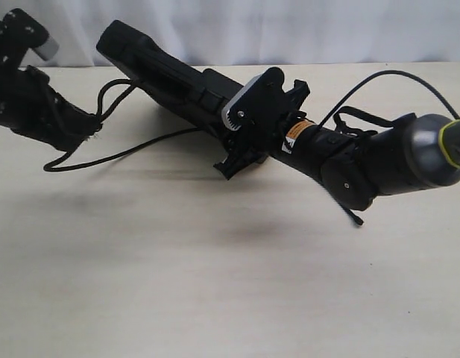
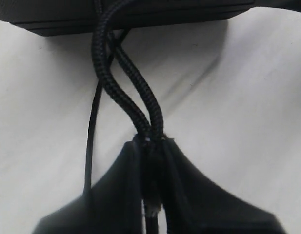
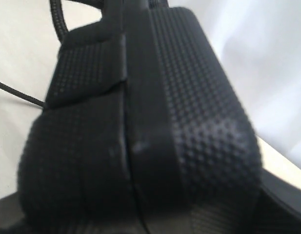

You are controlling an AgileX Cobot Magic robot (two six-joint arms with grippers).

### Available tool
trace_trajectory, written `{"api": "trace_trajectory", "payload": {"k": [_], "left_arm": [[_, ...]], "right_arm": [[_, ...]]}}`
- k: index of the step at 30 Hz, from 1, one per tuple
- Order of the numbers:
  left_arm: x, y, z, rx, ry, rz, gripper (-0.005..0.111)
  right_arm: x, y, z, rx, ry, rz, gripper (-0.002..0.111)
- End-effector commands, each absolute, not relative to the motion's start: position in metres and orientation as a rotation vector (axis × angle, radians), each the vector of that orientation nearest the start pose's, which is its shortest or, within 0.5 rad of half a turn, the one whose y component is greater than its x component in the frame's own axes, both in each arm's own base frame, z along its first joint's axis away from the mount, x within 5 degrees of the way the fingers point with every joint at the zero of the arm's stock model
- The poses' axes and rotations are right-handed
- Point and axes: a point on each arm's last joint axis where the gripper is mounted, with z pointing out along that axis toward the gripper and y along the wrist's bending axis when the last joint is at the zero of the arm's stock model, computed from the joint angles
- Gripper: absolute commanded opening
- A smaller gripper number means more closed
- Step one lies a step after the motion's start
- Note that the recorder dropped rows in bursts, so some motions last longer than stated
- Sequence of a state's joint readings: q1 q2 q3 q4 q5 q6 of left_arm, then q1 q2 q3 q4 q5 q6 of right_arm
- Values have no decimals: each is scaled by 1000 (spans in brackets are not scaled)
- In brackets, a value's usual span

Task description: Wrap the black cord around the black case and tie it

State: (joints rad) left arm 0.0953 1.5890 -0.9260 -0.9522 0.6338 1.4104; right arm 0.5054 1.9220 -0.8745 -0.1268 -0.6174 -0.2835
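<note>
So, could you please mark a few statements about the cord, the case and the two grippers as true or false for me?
1. The left gripper is pinching the black cord. True.
2. The black case lies flat on the table with nothing touching it. False: the right gripper grips one end and holds it tilted.
3. Two braided strands run from the left gripper towards the case. True.
4. The right gripper holds the cord. False: it is closed on the case.
5. The table top is dark. False: it is pale.

Cord (image 1: 140, 145) left of case (image 1: 162, 74)
</note>
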Motion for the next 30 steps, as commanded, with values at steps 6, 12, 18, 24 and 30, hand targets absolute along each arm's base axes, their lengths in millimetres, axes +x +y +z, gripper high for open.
{"api": "trace_trajectory", "payload": {"k": [6,12,18,24,30], "left_arm": [[330,-11,203,604,2330,-250,0],[345,-4,219,359,2266,-213,0],[345,-12,224,411,2260,-327,0],[333,-24,222,664,2267,-460,0],[320,-29,211,890,2326,-542,0]], "right_arm": [[324,182,129,-813,1943,183,4],[323,182,127,-818,1958,180,4],[323,182,127,-819,1960,180,4],[323,182,127,-820,1963,179,4],[323,181,126,-826,1977,176,4]]}}
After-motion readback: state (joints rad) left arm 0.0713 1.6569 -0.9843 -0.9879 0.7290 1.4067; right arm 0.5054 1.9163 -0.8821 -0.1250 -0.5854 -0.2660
